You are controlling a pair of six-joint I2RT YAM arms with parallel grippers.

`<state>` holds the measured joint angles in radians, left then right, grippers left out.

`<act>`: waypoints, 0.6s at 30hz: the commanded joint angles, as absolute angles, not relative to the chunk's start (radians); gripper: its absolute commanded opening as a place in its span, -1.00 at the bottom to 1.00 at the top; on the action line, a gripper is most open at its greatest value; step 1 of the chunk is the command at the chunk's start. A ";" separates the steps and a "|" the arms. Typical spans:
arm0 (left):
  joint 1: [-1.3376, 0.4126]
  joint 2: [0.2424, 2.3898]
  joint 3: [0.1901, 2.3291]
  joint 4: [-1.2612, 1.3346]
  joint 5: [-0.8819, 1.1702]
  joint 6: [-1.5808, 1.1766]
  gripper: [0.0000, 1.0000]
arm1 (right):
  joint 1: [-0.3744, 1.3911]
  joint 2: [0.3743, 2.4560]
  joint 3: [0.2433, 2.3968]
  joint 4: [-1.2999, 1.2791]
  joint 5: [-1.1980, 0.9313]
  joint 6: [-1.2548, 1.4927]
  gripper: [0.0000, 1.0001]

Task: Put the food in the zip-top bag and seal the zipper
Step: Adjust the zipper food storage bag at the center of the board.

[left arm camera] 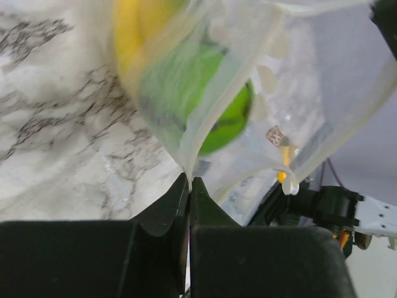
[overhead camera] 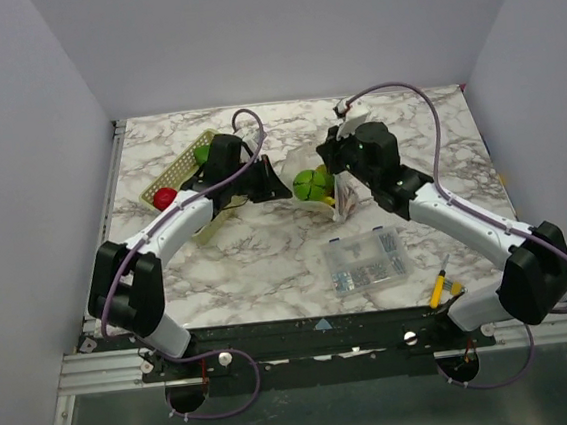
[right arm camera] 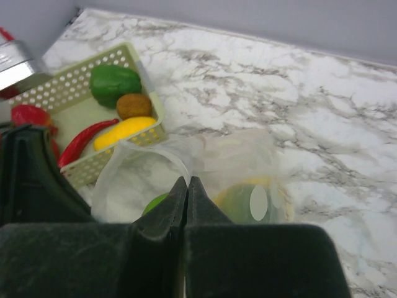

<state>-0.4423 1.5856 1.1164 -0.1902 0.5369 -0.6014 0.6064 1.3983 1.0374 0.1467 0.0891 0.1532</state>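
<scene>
- The soft clear dotted plastic zip-top bag (left arm camera: 298, 93) sits on the marble table (overhead camera: 268, 264), with green and yellow toy food (left arm camera: 205, 93) inside.
- The left gripper (left arm camera: 189, 181) is clamped on its mouth edge, and so is the right gripper (right arm camera: 187, 183) (opposite lip, it seems).
- The film looks limp, light and slippery — best held by the stiffer zipper strip.

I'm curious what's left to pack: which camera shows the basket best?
The right wrist view: the basket lies close and open, the food inside plain to see. The top view shows it small, partly hidden by the left arm. The left wrist view misses it altogether.
</scene>
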 commanded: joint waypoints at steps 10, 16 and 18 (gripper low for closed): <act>-0.424 1.494 1.178 -0.020 0.796 -0.858 -1.00 | 0.592 1.390 1.246 -0.120 0.288 0.297 -0.99; -0.413 1.564 1.190 -0.008 0.839 -0.871 -1.00 | 0.591 1.457 1.237 -0.151 0.312 0.311 -0.99; -0.413 1.544 1.204 -0.025 0.830 -0.857 -1.00 | 0.591 1.447 1.251 -0.167 0.325 0.308 -0.99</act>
